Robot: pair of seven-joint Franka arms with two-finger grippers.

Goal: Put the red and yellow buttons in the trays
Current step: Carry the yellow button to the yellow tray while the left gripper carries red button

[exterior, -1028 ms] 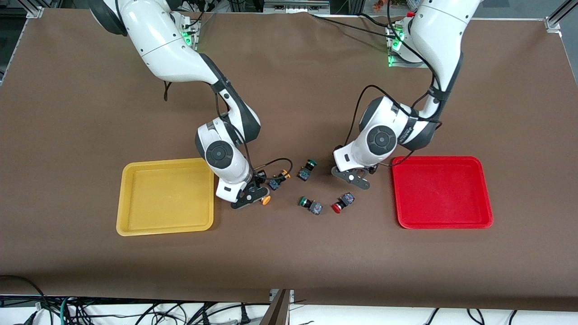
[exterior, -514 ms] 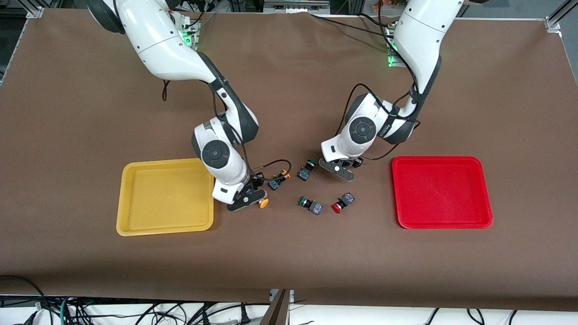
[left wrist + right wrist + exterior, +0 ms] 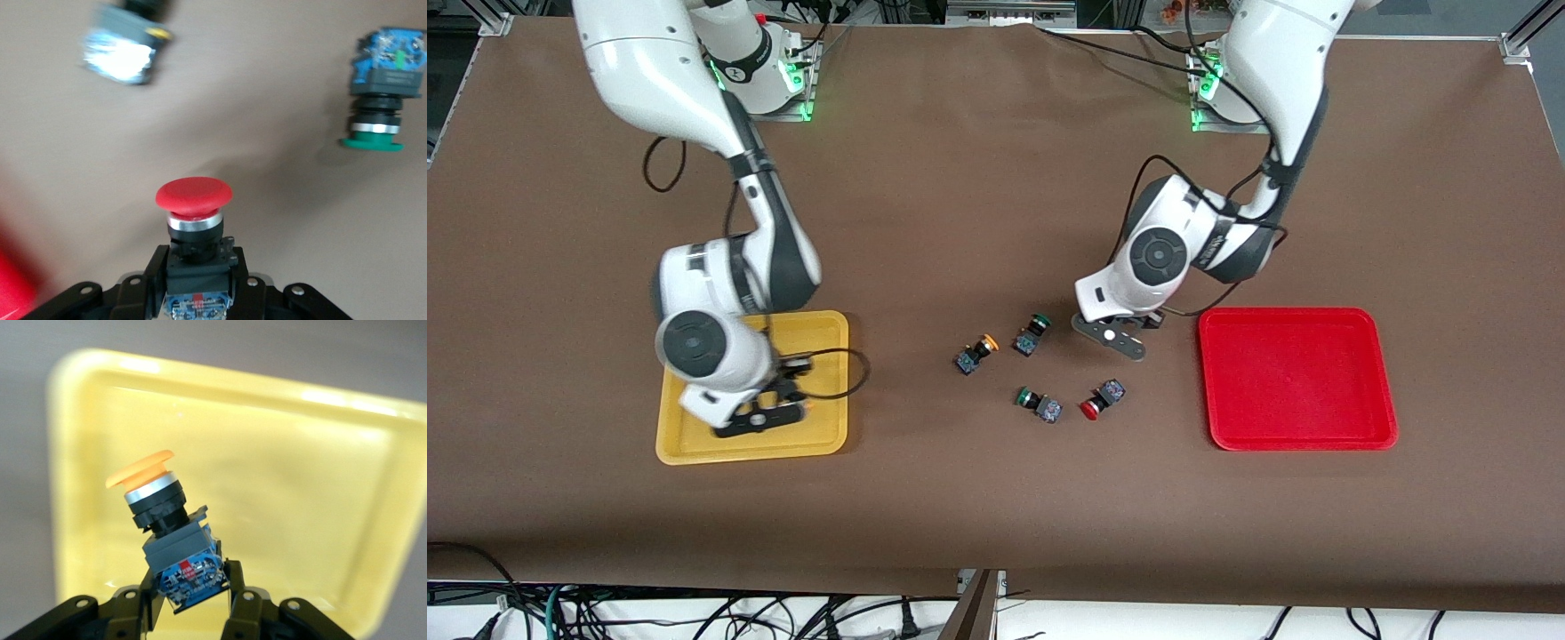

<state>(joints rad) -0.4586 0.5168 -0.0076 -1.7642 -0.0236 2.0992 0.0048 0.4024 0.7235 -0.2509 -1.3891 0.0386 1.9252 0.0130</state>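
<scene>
My right gripper (image 3: pixel 760 416) (image 3: pixel 190 587) is shut on the grey body of a yellow-capped button (image 3: pixel 167 520) and holds it tilted, above the floor of the yellow tray (image 3: pixel 694 444) (image 3: pixel 300 473). My left gripper (image 3: pixel 1113 340) (image 3: pixel 199 267) is shut on a red-capped button (image 3: pixel 194 213) and holds it above bare table, between the loose buttons and the red tray (image 3: pixel 1296 378). A second yellow button (image 3: pixel 974 353) and a second red button (image 3: pixel 1100 400) lie on the table between the trays.
Two green-capped buttons (image 3: pixel 1032 333) (image 3: pixel 1038 402) lie among the loose ones; one of them shows in the left wrist view (image 3: pixel 380 87), beside a blurred button body (image 3: pixel 123 50). The brown table (image 3: pixel 996 516) is bare toward the front camera.
My right arm has carried the yellow button from the table beside the yellow tray to over the tray. My left gripper shifted a little and has closed on the red button.
</scene>
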